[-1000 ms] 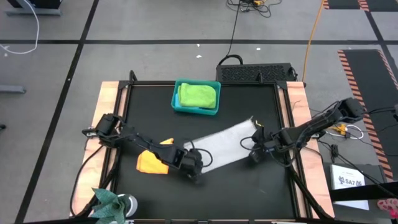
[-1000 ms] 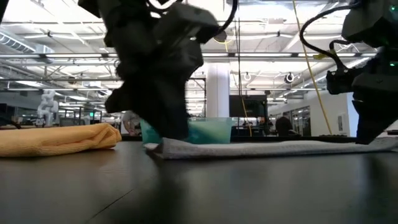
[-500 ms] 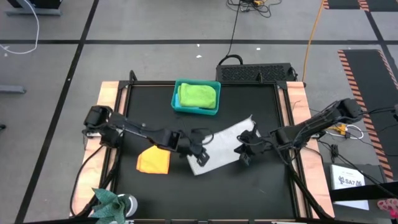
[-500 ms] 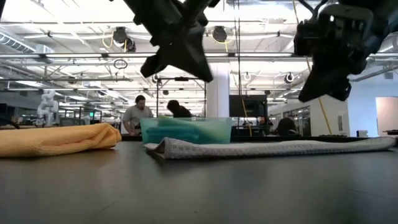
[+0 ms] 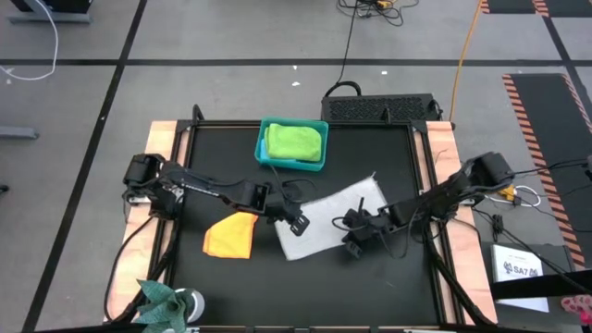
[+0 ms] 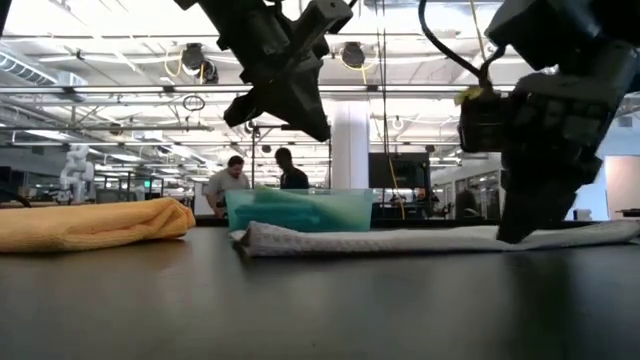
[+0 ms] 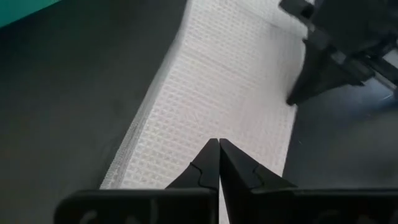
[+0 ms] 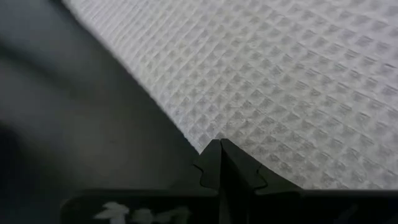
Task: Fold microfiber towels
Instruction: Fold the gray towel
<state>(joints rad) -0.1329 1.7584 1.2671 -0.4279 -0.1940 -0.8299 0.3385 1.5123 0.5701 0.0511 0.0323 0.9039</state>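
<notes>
On the black table (image 5: 388,148), the light grey towel (image 5: 324,222) is now lying shorter, seemingly folded once; left gripper (image 5: 298,222) and right gripper (image 5: 351,242) are both pressed together empty, apparently smoothing next.

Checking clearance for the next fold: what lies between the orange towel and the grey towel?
In the high view, only bare black table separates the orange towel from the grey towel.
</notes>
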